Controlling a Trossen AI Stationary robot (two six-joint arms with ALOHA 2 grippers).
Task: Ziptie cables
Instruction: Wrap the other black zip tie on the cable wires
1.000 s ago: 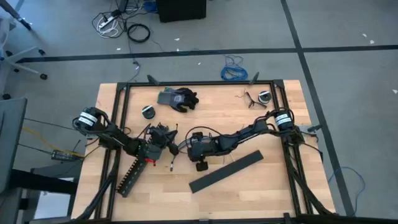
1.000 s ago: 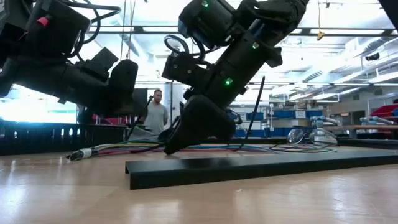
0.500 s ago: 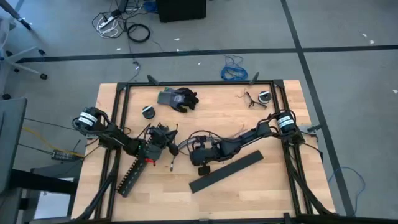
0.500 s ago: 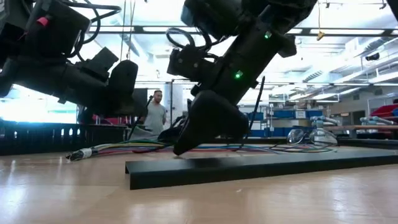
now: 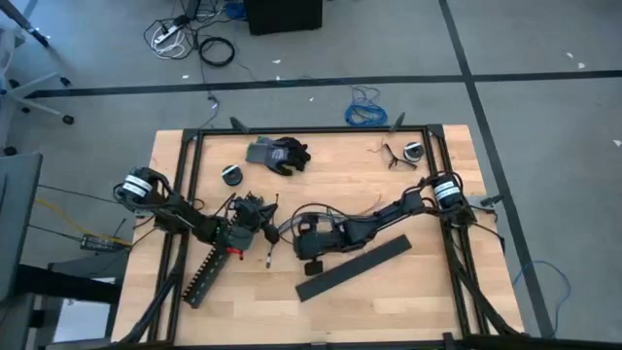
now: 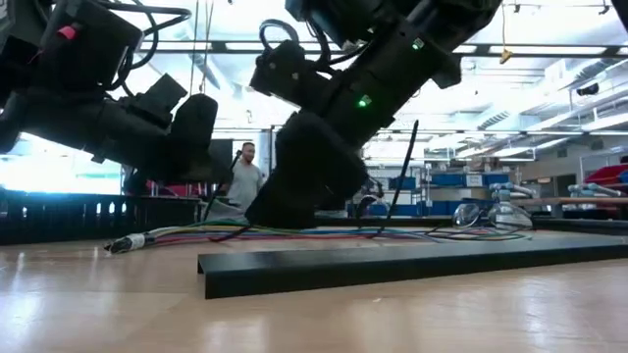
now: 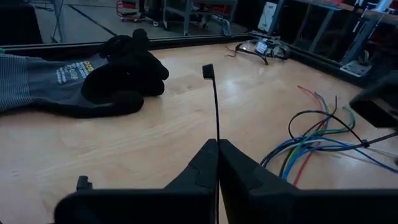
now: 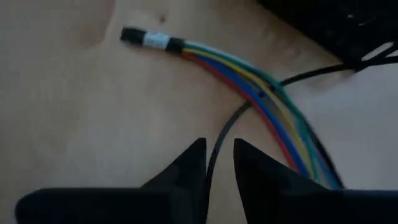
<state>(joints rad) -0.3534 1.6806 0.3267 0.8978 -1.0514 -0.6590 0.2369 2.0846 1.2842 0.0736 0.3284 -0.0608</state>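
Left tool (image 7: 217, 163) pinched shut on an upright ziptie (image 7: 215, 106). Cables (image 8: 261, 93) flat on tabletop (image 5: 340, 185), long axis running between arms. Right tool (image 8: 219, 163), nearer, slightly parted, straddles second ziptie (image 8: 225, 130) crossing the bundle.

Table (image 7: 155, 137): pale wood, smooth, faint sheen. Glove (image 7: 81, 78): grey knit cloth, black matt rubbery coating on palm. Ziptie (image 7: 215, 106): thin black plastic, matt. Cables (image 8: 255, 87): coloured plastic sheathing, glossy. Bar (image 6: 392, 265): black, matt, smooth.
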